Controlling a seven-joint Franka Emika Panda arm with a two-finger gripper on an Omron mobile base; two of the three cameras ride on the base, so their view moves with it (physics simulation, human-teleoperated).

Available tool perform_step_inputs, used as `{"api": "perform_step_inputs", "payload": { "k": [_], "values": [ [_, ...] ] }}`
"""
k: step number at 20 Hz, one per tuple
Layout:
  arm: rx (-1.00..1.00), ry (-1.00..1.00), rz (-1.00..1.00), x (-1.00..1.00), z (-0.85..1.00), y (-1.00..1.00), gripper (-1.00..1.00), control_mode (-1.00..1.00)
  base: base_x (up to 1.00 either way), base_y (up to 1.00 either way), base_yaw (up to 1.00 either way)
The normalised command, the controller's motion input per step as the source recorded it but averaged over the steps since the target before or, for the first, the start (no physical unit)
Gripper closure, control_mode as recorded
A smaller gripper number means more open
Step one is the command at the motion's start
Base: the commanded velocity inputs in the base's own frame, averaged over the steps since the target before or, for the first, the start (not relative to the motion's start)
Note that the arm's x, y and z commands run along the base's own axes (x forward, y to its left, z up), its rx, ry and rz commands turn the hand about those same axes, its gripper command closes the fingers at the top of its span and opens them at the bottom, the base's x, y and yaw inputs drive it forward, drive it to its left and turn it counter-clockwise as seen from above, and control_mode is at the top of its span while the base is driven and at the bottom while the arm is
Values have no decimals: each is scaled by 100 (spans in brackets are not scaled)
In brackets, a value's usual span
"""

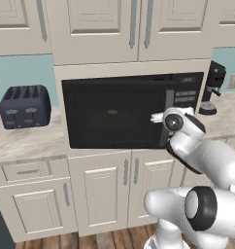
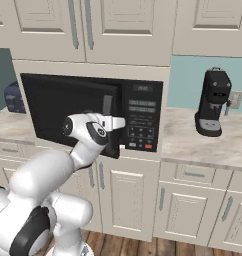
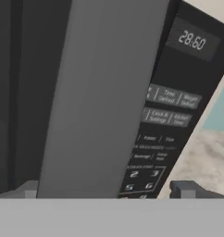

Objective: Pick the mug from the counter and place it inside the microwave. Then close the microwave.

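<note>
— So where does the gripper point(image 3: 109, 190) stand?

— Right in front of the microwave point(image 1: 114, 114), a wide black box with a dark glass door point(image 2: 68, 107) set into cream panelled cabinetry. The two small dark finger tips point(image 3: 185, 189) are spread wide apart with nothing between them, and the door's flat, smooth grey handle point(image 3: 102, 99) rises between them in the hand view.

— And the door?

— Slightly ajar in the right base view, its right edge standing out from the black button panel point(image 2: 141, 125). A digital display point(image 3: 192, 40) glows above the rows of buttons.

— What lies around it?

— A beige marbled stone counter point(image 2: 193, 140) runs to either side. A boxy dark blue-grey toaster point(image 1: 25, 106) sits on the left, a tall black coffee machine point(image 2: 213, 102) far right against the pale teal wall.

— The mug?

— Its place cannot be told.
</note>
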Motion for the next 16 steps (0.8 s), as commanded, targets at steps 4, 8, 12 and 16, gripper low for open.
{"api": "perform_step_inputs", "payload": {
  "k": [4, 8, 12, 16],
  "values": [
    [0, 13, 0, 43, 6, -5, -100, -100, 0, 0, 0],
    [0, 11, 0, 33, 8, -4, -100, -100, 0, 0, 0],
    [0, 10, 0, 33, 5, -4, -100, -100, 0, 0, 0],
    [0, 10, 0, 38, 4, -6, -100, -100, 0, 0, 0]
  ]
}}
